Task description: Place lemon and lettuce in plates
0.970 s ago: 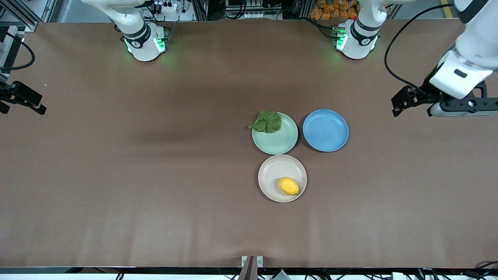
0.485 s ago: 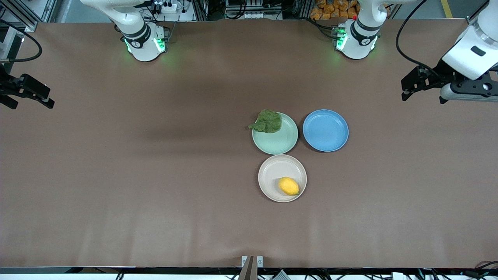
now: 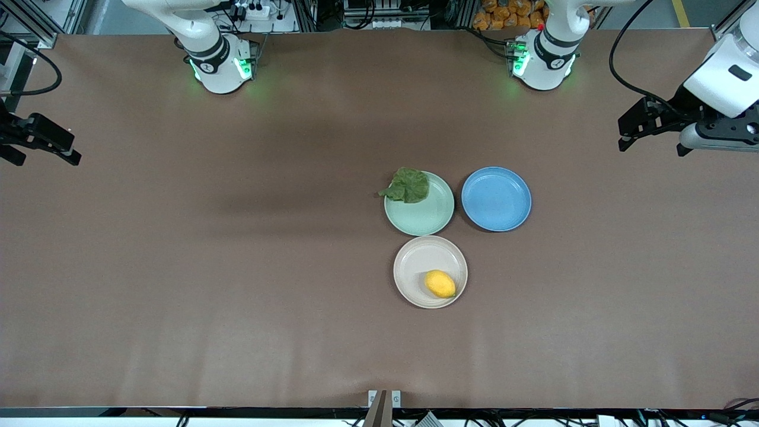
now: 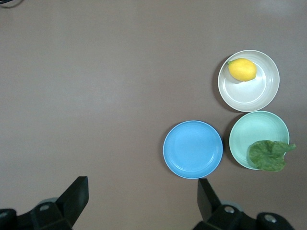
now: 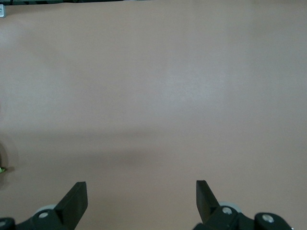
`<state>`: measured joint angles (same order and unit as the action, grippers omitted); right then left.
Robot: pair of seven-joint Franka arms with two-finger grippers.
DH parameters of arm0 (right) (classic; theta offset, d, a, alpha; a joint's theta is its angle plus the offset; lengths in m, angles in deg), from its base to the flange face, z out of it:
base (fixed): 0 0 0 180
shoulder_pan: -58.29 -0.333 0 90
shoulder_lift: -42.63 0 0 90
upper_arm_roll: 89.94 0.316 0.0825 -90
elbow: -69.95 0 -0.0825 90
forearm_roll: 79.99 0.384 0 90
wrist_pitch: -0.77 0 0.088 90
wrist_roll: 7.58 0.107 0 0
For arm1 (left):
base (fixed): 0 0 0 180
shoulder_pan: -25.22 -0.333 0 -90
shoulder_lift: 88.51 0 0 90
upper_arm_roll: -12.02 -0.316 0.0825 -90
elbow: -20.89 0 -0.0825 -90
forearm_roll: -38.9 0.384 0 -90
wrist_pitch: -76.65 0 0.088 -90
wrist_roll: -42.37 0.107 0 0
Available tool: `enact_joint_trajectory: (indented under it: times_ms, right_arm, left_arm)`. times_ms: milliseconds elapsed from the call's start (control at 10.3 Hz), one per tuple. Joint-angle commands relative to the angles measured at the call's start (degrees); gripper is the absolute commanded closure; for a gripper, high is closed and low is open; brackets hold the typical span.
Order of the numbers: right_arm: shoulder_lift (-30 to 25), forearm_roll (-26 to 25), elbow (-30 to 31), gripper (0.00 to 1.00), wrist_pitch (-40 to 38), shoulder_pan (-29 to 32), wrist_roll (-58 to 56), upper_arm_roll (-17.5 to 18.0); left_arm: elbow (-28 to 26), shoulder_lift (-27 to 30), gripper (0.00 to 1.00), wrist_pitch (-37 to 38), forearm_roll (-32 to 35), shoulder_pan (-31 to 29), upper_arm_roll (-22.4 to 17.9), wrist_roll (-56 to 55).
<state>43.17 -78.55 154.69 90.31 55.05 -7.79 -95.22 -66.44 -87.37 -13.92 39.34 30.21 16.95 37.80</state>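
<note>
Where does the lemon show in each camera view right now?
Front view: the lemon lies in the beige plate, nearer the camera than the mint plate.
Left wrist view: the lemon lies in the beige plate.
Right wrist view: not in it.
Shared landmark: the blue plate, beside the mint plate.

lemon in one plate, nearest the front camera; second plate just beside it, farther from the camera; lettuce on that plate's rim, overhanging toward the right arm's end; third plate beside the second, toward the left arm's end; all on the table, mid-table.
</note>
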Motion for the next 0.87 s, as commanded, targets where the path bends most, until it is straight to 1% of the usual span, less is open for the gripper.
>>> enact_joint_trajectory:
  times_ms: [0, 291, 485, 776]
  right_arm:
    - [-1.6, 0.9, 1.3, 0.0, -0.1, -0.8, 0.7, -1.0]
    - [-2.6, 0.9, 1.7, 0.0, -0.1, -0.6, 0.7, -1.0]
    - [-3.9, 0.9, 3.2, 0.0, -0.4, -0.4, 0.7, -1.2]
    - [-4.1, 0.9, 3.4, 0.0, -3.8, 0.2, 1.0, -0.9]
  left_arm:
    - [1.1, -0.1, 0.0, 1.4, -1.3, -0.2, -0.1, -1.8]
    - [1.1, 0.0, 0.0, 2.5, -1.3, -0.2, 0.1, -1.8]
    - [1.2, 0.0, 0.0, 3.8, -1.3, -0.2, 0.2, -1.6]
    - [1.2, 0.0, 0.0, 3.9, -1.3, -0.2, 0.2, -1.4]
